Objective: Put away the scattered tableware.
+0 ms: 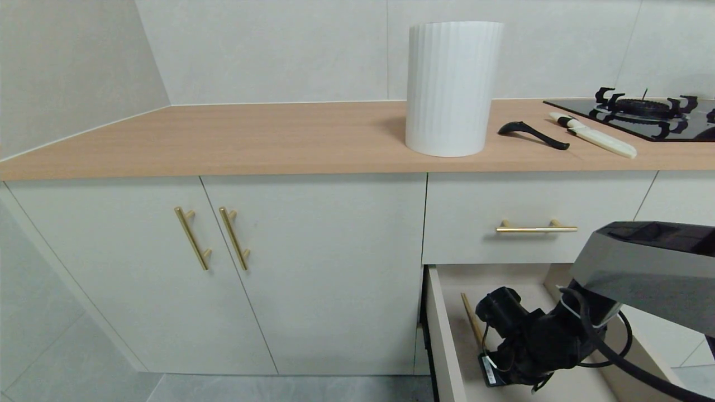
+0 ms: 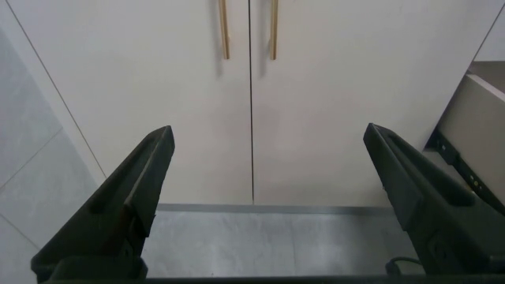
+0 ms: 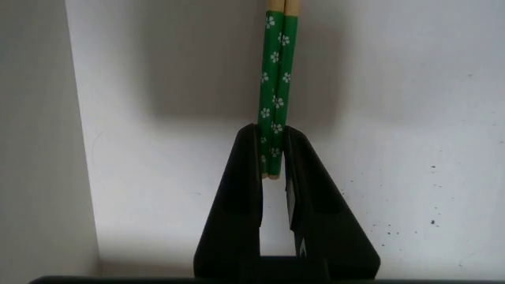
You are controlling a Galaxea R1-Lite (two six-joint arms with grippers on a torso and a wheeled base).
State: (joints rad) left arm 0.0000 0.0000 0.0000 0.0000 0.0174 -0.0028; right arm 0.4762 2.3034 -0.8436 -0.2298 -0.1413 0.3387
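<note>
The open drawer (image 1: 442, 335) lies under my right hand (image 3: 274, 183), which is clamped on the near end of the chopsticks (image 3: 274, 87). Their long axis runs straight ahead from my fingertips, close beside the drawer's wall. They are a green pair dotted with white flowers. My left hand (image 2: 267, 142) hangs spread wide, well away.

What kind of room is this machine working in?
Most likely a kitchen: a wooden countertop with a gas hob at its end, a knife lying beside it, and cupboards below, next to an open drawer with chopsticks in it.
</note>
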